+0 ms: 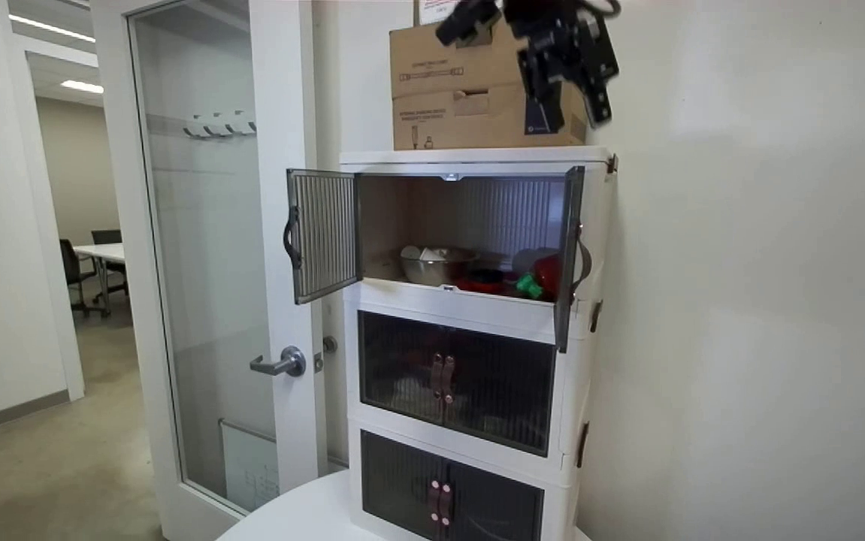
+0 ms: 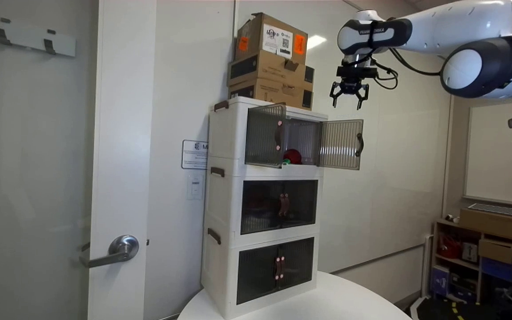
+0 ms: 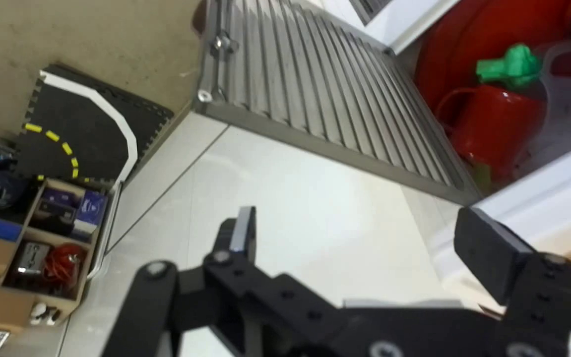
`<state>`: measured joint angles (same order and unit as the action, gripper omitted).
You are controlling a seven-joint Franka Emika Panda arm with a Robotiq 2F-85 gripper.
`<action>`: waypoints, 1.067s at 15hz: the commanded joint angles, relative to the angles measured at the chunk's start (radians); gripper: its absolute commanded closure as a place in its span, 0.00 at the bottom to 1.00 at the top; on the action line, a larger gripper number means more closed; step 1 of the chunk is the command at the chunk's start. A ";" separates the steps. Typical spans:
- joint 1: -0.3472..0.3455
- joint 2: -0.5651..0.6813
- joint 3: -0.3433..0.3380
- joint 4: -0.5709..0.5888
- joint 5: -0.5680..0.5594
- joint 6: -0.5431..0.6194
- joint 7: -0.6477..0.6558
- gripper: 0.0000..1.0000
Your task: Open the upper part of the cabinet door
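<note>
The white cabinet (image 1: 470, 302) (image 2: 223, 200) shows in both exterior views. The upper part of the cabinet door stands open as two smoky ribbed leaves: the left leaf (image 1: 327, 234) (image 2: 262, 138) and the right leaf (image 1: 569, 255) (image 2: 341, 144) both swing outward. One leaf (image 3: 325, 94) also crosses the top of the wrist view. The two lower dark doors are closed. My gripper (image 2: 347, 105) is open and empty, above the right leaf and apart from it. In the wrist view its fingers (image 3: 357, 214) are spread wide with nothing between them. In an exterior view it is cut off at the top.
Cardboard boxes (image 1: 443, 86) (image 2: 267, 66) stand on the cabinet. Inside the top compartment are a metal bowl (image 1: 440, 264), red items (image 3: 501, 124) and a green piece (image 3: 511, 67). A round white table (image 2: 340, 295) bears the cabinet. A glass door (image 1: 207, 225) stands beside it.
</note>
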<state>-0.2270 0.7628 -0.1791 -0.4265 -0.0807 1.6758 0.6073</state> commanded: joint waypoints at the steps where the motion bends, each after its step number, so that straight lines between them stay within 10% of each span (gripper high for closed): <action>1: 0.043 -0.105 -0.049 0.005 -0.079 -0.011 -0.019 0.00; 7: 0.137 -0.214 -0.035 0.012 -0.152 -0.139 -0.286 0.00; 16: 0.280 -0.011 0.110 0.034 -0.061 -0.199 -0.450 0.00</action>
<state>0.0642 0.6760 -0.0998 -0.4624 -0.1787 1.5352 0.2613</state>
